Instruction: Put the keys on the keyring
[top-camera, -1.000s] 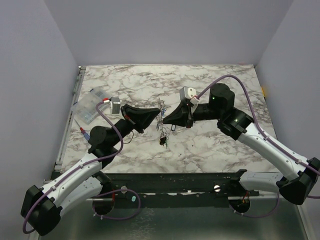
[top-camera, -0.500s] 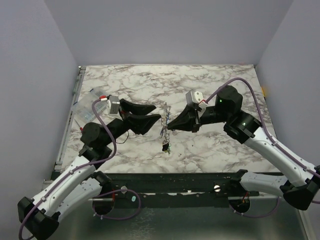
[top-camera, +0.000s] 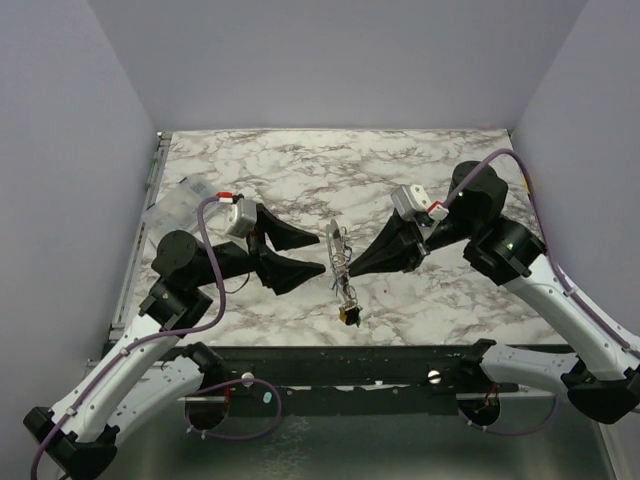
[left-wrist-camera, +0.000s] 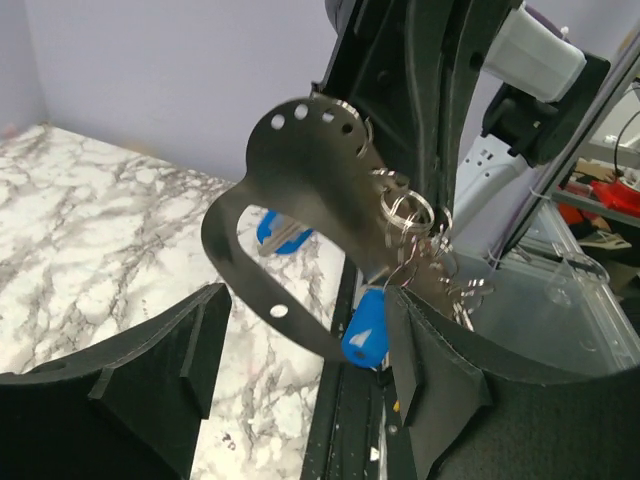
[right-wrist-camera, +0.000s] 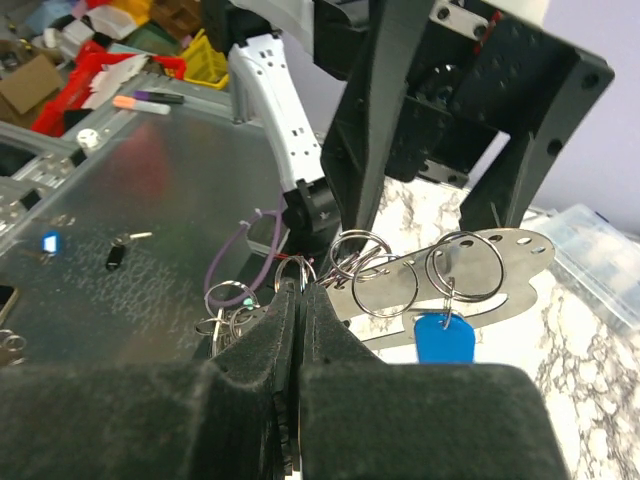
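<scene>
Hanging in the air above the marbled table (top-camera: 250, 170), the keys (right-wrist-camera: 445, 337) dangle in a bunch between the two arms. One blue-headed key hangs from a silvery keyring (right-wrist-camera: 385, 285) that passes through a hole in a thin perforated metal strip (right-wrist-camera: 500, 265). More rings crowd the strip's narrow end. In the left wrist view two blue heads show behind and below the curved strip. From above, the bunch reads as a short vertical string with a yellow bit lowest, short of the table's near edge.

The right gripper (right-wrist-camera: 297, 290) has its fingers pressed flat together on the keyring end of the bunch and carries it. Exactly which loop it pinches cannot be told. The left gripper (top-camera: 320, 256) stands just beside the bunch with its jaws spread wide, both fingers on the same side and neither touching it. A clear compartment box (top-camera: 180, 210) lies well apart by the table's left edge.
</scene>
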